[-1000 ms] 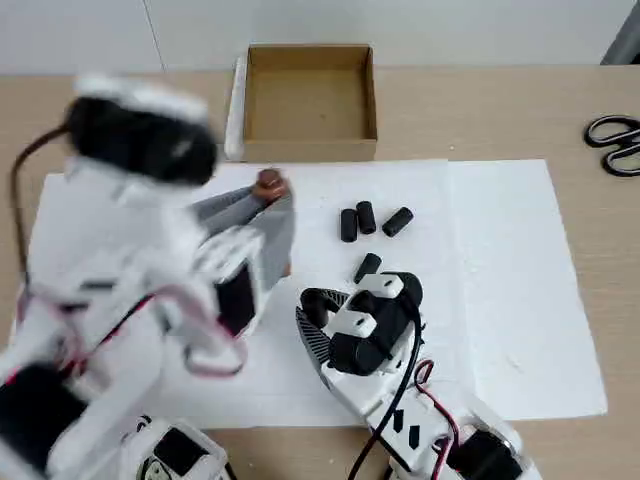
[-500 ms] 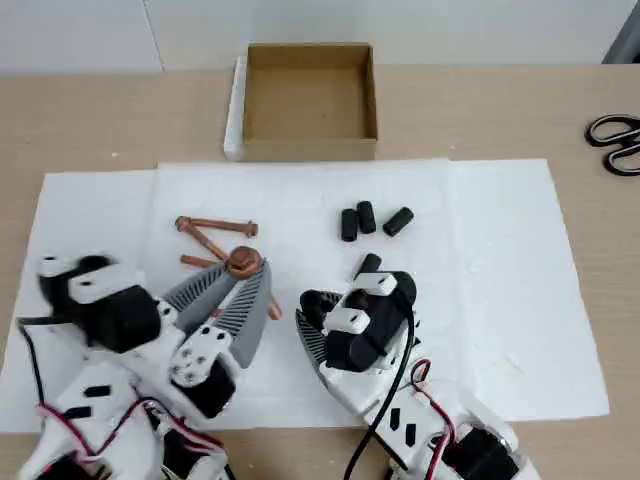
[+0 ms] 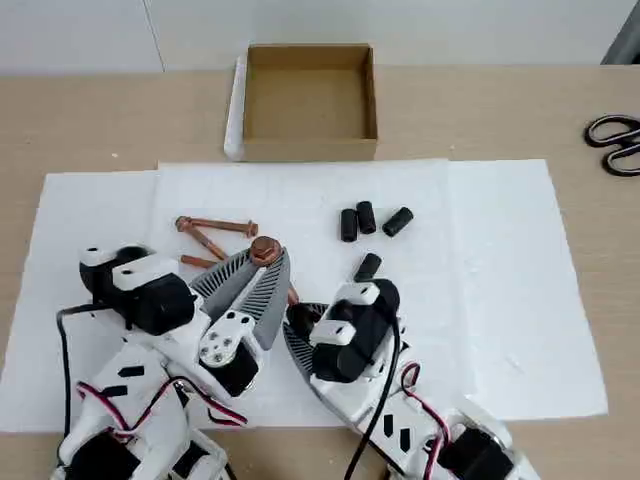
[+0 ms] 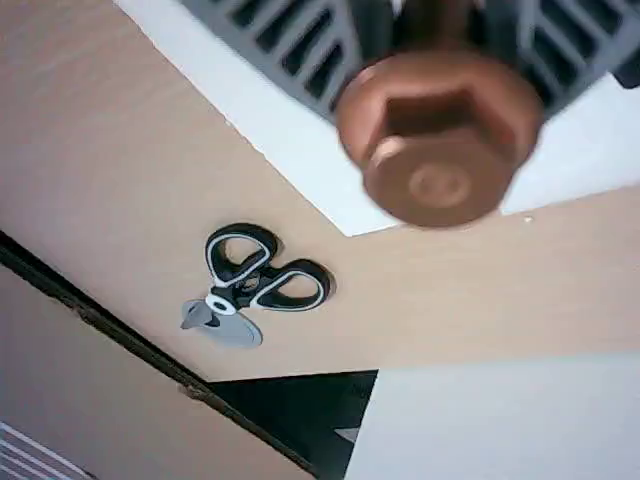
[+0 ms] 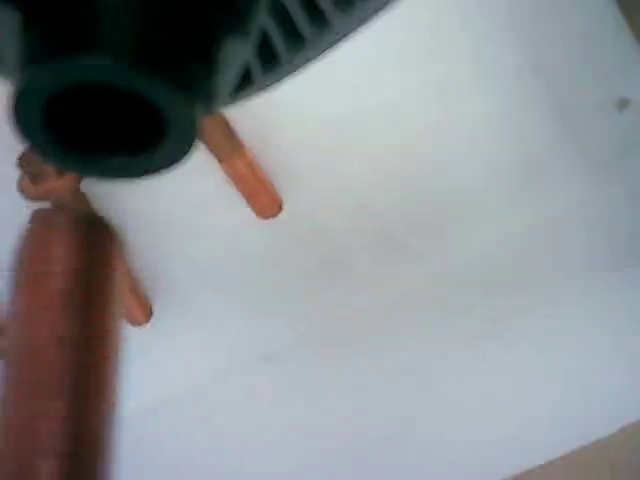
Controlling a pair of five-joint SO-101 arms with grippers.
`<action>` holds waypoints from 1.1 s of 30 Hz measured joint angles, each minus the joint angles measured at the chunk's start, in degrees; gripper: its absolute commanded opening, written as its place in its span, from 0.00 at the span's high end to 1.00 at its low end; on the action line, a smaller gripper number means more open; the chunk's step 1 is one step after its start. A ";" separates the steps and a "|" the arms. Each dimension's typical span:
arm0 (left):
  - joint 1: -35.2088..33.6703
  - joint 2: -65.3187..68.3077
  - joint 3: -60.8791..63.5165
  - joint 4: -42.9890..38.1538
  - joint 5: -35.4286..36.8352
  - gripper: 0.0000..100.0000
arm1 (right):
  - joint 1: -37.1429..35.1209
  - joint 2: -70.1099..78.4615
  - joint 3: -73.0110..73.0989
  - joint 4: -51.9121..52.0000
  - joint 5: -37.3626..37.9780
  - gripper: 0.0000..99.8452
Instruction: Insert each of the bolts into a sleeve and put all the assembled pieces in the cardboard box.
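A copper bolt [image 3: 265, 249] stands head-up, clamped between the left gripper's [image 3: 262, 264] grey fingers. Close beside it, the right gripper [image 3: 300, 328] grips a black sleeve [image 5: 100, 115]. Loose bolts [image 3: 215, 226] lie just beyond the left gripper, and four sleeves [image 3: 366, 217] lie beyond the right. The cardboard box [image 3: 372, 100] sits farther out past open white sheet [image 3: 500, 280].

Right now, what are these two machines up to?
The left hand grips a copper bolt, and the right hand holds a black sleeve close by. Nothing is assembled yet: other bolts and sleeves lie loose on the white sheet, and the cardboard box is empty.
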State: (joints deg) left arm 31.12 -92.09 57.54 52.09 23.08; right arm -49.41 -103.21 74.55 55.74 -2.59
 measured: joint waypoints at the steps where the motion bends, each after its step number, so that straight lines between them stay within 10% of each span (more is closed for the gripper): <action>1: 0.00 0.00 0.09 -0.09 0.00 0.99 | -0.18 0.00 -0.09 0.00 0.00 1.00; 33: 3.78 -0.18 1.58 2.99 0.26 0.99 | 1.67 0.00 0.35 -3.52 0.00 1.00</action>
State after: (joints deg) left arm 34.90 -92.26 59.12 55.08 23.34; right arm -47.74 -103.21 74.90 52.22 -2.59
